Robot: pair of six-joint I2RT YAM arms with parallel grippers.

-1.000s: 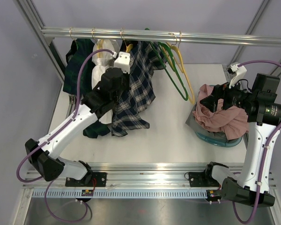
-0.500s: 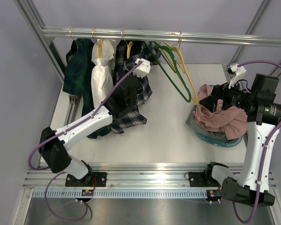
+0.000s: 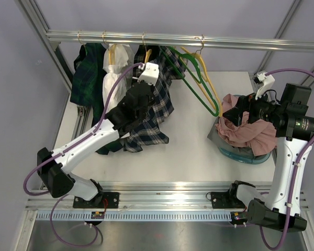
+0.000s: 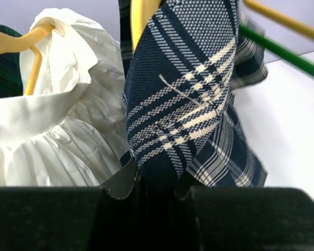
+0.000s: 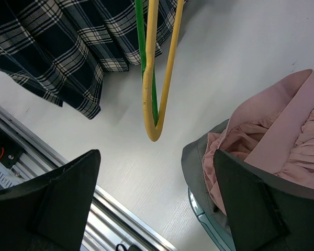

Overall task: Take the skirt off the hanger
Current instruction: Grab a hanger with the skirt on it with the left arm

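A navy plaid skirt (image 3: 153, 119) hangs from a wooden hanger (image 3: 145, 54) on the rail, and its hem hangs free above the white table. In the left wrist view the skirt (image 4: 188, 78) drapes over the hanger (image 4: 138, 15). My left gripper (image 3: 143, 88) is shut on a fold of the skirt just below the hanger; in the left wrist view the cloth runs down between the closed jaws of the left gripper (image 4: 156, 180). My right gripper (image 3: 236, 112) is open and empty over the table beside the basket, and it also shows in the right wrist view (image 5: 157, 154).
A white garment (image 3: 115, 73) and a dark green plaid garment (image 3: 86, 73) hang left of the skirt. Empty green and yellow hangers (image 3: 201, 78) hang to its right. A basket (image 3: 246, 156) holding pink cloth (image 3: 251, 130) stands at the right. The metal rail (image 3: 225, 42) runs across the back.
My left gripper swung right with the skirt, then came back a little left. The skirt's hanger slid slightly right along the rail. The right arm has not moved.
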